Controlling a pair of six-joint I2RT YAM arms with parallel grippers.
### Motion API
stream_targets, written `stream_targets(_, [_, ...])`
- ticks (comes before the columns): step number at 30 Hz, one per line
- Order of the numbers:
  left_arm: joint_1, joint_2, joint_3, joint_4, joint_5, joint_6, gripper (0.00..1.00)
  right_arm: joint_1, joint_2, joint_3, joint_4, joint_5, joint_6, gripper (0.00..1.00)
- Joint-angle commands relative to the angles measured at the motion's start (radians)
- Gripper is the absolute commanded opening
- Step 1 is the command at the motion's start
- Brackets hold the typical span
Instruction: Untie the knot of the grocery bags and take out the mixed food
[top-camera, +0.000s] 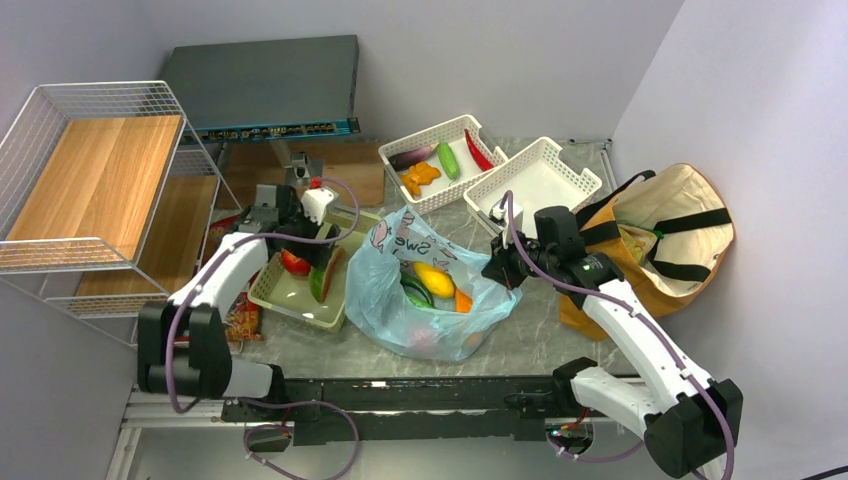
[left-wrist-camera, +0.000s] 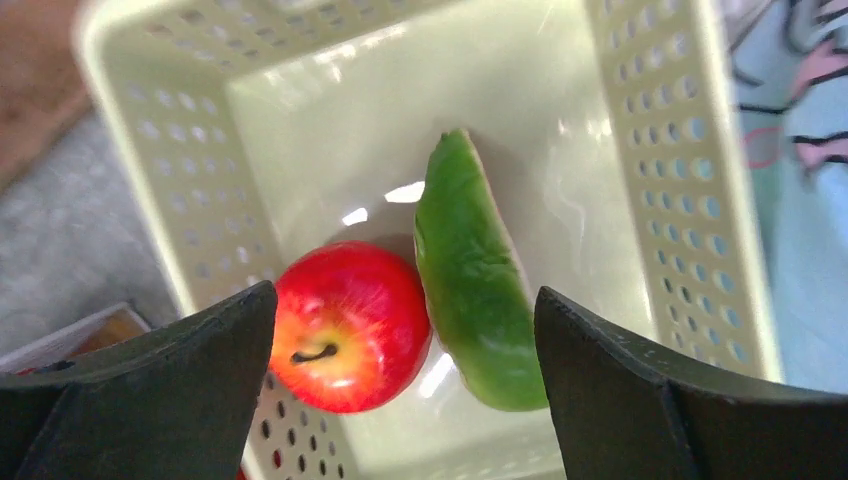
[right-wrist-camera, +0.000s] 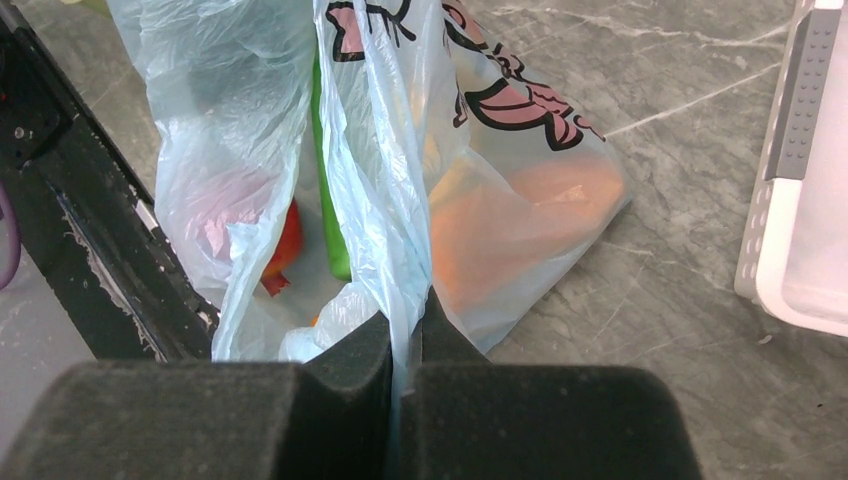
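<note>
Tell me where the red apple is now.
In the top view, the red apple lies in the pale green perforated plastic basket on the left, beside the green-rinded watermelon slice, below the left arm's open fingers.

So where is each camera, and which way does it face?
Top external: high behind the bases, facing down on table; both arms show.
Left wrist: looks down into the green basket at apple, watermelon slice; open fingers show.
Right wrist: looks along shut fingers pinching the blue bag.
Shared: basket and bag also appear from above.
</note>
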Motion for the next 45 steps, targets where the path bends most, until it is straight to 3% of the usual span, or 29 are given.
stream_targets(1, [0.036,-0.232,0.025,0.019,0.243,0.11,0.99,0.002,-0.037,0.055,-0.002,0.013,-0.026,0.0])
stream_targets(5, [-0.027,-0.42,0.034,0.062,0.463,0.251,1.0,0.002,-0.064,0.036,-0.002,0.017,-0.006,0.0])
stream_targets(8, [-0.299,-0.449,0.05,0.018,0.462,0.459,0.86,0.001,-0.068,-0.002,0.0,0.018,0.018,0.0])
stream_targets(11, [-0.517,-0.358,0.065,-0.04,0.455,0.63,0.54,0.001,-0.062,-0.022,0.016,0.017,0.048,0.0])
stream_targets(13, [-0.634,-0.271,0.06,-0.025,0.394,0.726,0.48,0.001,-0.056,-0.026,0.02,0.016,0.059,0.0])
stream_targets(16, [-0.733,-0.121,0.049,0.078,0.309,0.82,0.49,0.001,-0.055,-0.025,0.006,0.009,0.068,0.0])
stream_targets(24, [-0.768,0.18,0.125,0.176,0.226,0.95,0.55,-0.003,-0.059,-0.034,0.023,0.023,0.106,0.0])
stream_targets(29, [-0.764,0.327,0.176,0.199,0.132,0.969,0.78,-0.005,-0.05,-0.023,0.015,0.021,0.096,0.0])
stream_targets(31, [-0.753,0.383,0.189,0.197,0.109,0.983,0.79,-0.007,-0.049,-0.018,0.011,0.02,0.094,0.0])
stream_targets(36, [-0.726,0.459,0.26,0.135,0.103,0.975,0.62,-0.009,-0.047,-0.016,-0.002,0.019,0.082,0.0])
stream_targets(38, [-0.724,0.447,0.285,0.084,0.112,0.966,0.45,-0.008,-0.045,-0.018,-0.003,0.019,0.071,0.0])
stream_targets(43, [-0.72,0.164,0.318,-0.016,0.383,0.764,0.13,-0.009,-0.038,-0.016,0.011,0.025,0.051,0.0])
stream_targets(45, [-0.718,0.027,0.314,0.002,0.474,0.617,0.08,-0.008,-0.028,-0.016,0.026,0.023,0.044,0.0])
